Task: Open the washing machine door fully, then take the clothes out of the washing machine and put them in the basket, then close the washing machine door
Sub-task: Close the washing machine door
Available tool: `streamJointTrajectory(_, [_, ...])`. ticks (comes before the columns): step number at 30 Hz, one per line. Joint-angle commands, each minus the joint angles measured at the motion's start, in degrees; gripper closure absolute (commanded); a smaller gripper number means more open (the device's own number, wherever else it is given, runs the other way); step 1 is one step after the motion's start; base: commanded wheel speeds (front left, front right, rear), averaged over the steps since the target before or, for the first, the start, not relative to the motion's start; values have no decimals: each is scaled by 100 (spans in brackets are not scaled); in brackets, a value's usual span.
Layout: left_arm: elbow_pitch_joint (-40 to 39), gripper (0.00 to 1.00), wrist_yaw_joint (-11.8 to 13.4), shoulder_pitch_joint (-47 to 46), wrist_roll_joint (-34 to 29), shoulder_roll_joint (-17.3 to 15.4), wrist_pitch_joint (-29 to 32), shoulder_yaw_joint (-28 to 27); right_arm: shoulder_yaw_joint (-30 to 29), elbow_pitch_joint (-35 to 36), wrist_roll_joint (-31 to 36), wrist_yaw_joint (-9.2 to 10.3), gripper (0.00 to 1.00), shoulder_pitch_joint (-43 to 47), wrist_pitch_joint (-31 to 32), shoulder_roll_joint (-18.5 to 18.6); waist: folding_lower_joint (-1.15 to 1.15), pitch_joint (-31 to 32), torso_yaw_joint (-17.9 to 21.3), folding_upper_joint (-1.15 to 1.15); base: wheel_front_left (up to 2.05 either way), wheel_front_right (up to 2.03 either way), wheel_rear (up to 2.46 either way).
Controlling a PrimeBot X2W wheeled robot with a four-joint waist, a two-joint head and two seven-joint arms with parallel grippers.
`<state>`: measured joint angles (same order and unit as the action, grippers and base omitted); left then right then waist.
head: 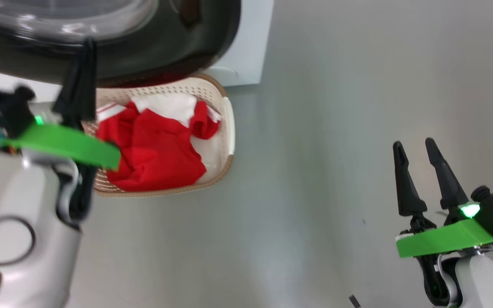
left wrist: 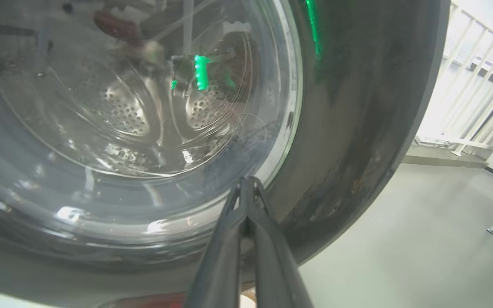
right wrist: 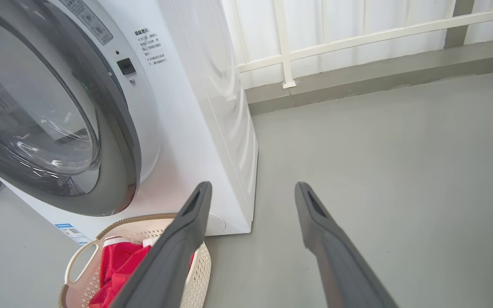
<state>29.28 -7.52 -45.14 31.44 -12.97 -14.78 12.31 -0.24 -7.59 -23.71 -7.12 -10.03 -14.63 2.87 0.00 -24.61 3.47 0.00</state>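
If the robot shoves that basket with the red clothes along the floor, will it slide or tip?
Probably slides: the basket sits low and wide on a smooth floor. Likely light, being perforated plastic holding only soft clothes. Its thin walls may flex slightly when pushed.

Soft daylight fills all three views, washing out the railing (left wrist: 477,85) at the upper right of the left wrist view. White glints and a green reflection sit on the door glass (left wrist: 122,107); the forearm (head: 19,222) at the head view's lower left is blurred.
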Motion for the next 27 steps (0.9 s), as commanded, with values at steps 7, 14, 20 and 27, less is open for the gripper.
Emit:
streamJointTrajectory(7, [-347, 62, 3, 1091, -369, 37, -22, -616, 3, 56, 183, -36, 0, 362, -37, 1, 0, 627, -477, 0, 0, 0, 0])
streamJointTrajectory(14, [-549, 42, 3, 1904, -819, 167, -22, -834, -84, 18, 249, -36, 0, 683, -37, 1, 0, 1004, -685, 0, 0, 0, 0])
streamJointTrajectory(20, [-655, 5, 3, 2489, -1024, 244, -22, -1043, -129, -20, 275, -36, 0, 946, -37, 1, 0, 1330, -782, 0, 0, 0, 0])
streamJointTrajectory(27, [-807, 0, 3, 3150, -1195, 303, -22, -1350, -150, -45, 291, -36, 0, 1211, -37, 1, 0, 1652, -818, 0, 0, 0, 0])
